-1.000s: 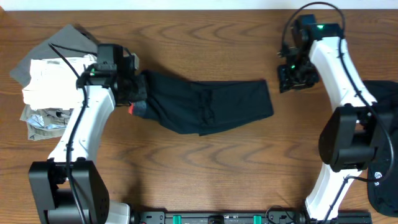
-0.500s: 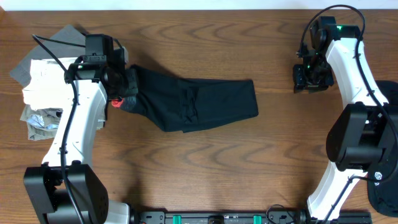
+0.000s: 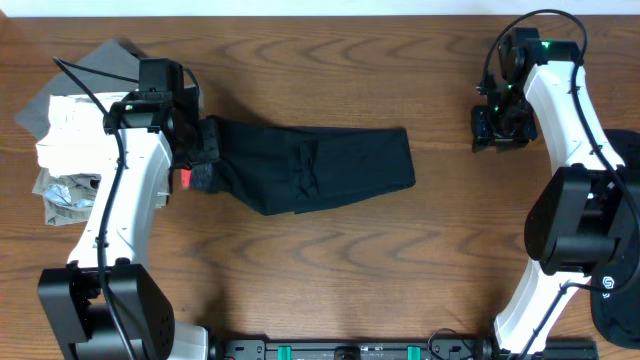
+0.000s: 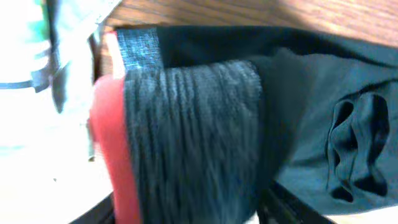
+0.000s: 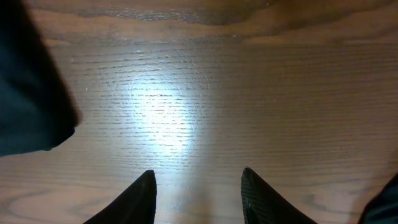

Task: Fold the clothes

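Note:
A dark navy garment [image 3: 320,167] lies folded long across the middle of the table. Its left end has a grey band with a red edge [image 3: 188,178]. My left gripper [image 3: 205,150] is opening around that left end; in the left wrist view the grey and red band [image 4: 186,143] fills the space between the fingers, with the dark cloth [image 4: 336,124] stretching right. My right gripper [image 3: 497,130] is open and empty over bare wood at the far right, its two fingertips apart [image 5: 198,186]. A dark cloth edge [image 5: 28,93] shows at the left of the right wrist view.
A stack of folded clothes [image 3: 75,125], grey, white and patterned, sits at the far left behind my left arm. A dark object [image 3: 615,290] lies at the right table edge.
My left gripper dragged the garment's left end leftward, then slightly toward the front; the whole garment shifted left. My right gripper moved right, away from the garment's right end.

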### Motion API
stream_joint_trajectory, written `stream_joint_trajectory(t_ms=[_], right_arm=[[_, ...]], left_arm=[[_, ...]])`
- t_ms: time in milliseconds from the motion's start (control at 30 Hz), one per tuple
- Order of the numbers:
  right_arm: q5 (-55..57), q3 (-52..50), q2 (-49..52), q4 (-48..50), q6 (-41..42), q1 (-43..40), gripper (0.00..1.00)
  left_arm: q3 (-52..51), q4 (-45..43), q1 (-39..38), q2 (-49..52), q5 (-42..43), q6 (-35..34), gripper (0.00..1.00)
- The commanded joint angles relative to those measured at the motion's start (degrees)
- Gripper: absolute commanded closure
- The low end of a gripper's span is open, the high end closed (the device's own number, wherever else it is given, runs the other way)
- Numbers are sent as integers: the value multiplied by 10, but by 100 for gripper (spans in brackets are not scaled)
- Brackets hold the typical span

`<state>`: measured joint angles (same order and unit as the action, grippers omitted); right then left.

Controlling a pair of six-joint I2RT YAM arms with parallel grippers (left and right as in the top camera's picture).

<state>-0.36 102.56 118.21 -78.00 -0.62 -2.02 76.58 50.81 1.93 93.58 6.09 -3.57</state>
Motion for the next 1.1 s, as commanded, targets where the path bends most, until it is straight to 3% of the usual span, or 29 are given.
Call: stream_joint_trajectory(t_ms=[0, 100, 500, 567, 700, 733, 833, 1067], right_arm=[[1, -3, -2, 0, 6, 2, 57], [1, -3, -2, -1, 6, 2, 57], [1, -3, -2, 0, 6, 2, 57], [1, -3, -2, 0, 6, 2, 57], [1, -3, -2, -1, 5, 2, 57], [1, -3, -2, 0, 5, 2, 58], [1, -3, -2, -1, 1, 2, 57], [1, -3, -2, 0, 2, 2, 57]], left_arm=[[9, 2, 0, -1, -32, 3, 41], [9, 7, 0, -1, -32, 3, 36], [8, 33, 0, 0, -64, -1, 37], [2, 34, 0, 0, -64, -4, 45], [-23, 23, 4, 3, -69, -27, 51], [-30, 17, 7, 5, -69, -30, 60], [-56, -3, 23, 8, -72, -65, 72], [-99, -58, 69, 8, -80, -107, 76]])
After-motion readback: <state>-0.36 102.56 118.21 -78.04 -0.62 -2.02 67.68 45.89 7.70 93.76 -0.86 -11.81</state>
